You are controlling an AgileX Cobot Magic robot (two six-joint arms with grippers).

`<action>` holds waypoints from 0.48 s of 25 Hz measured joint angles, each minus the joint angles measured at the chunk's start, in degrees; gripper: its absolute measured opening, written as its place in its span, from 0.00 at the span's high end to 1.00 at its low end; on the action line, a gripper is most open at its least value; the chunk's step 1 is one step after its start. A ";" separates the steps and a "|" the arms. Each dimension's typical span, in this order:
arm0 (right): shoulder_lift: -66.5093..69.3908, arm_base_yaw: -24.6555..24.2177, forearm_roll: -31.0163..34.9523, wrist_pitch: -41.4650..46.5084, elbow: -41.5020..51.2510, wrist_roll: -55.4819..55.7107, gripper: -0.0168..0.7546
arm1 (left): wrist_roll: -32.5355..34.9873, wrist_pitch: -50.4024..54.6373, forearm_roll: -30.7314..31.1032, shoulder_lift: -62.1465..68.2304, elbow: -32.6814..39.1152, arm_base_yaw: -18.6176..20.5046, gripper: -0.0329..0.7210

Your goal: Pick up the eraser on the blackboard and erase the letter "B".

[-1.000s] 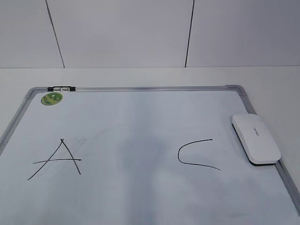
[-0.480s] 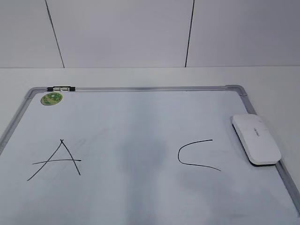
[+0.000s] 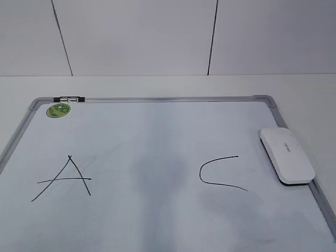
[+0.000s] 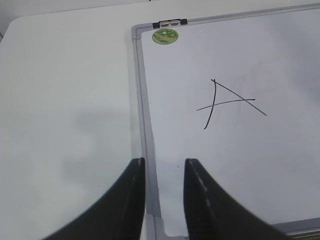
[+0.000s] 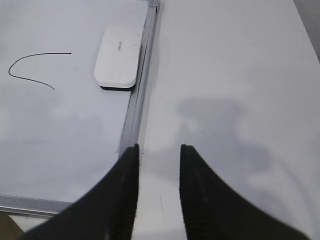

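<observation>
White blackboard (image 3: 157,126): two letters, one eraser (image 3: 286,155), one sticker (image 3: 58,110)

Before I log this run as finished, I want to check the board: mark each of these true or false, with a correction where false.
1. The white glossy plastic eraser lies on the white dry-erase board by its right frame. True.
2. A hand-drawn capital B stands between the black letter A and the black letter C. False: that space shows only faint grey smudging, no B.
3. The right end effector grips the eraser. False: it is open and empty, hanging above the table beside the board frame.
4. The round green sticker sits near the board's far left corner. True.
5. The left end effector is open, over the board's left frame. True.
</observation>
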 joint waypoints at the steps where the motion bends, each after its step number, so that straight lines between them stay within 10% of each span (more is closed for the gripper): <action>1: 0.00 0.00 0.00 0.00 0.00 0.00 0.70 | 0.00 0.00 0.00 0.00 0.00 0.00 0.68; 12: 0.00 -2.64 -0.22 -0.05 0.00 0.00 0.70 | 0.00 -0.22 0.00 0.00 0.00 0.95 0.68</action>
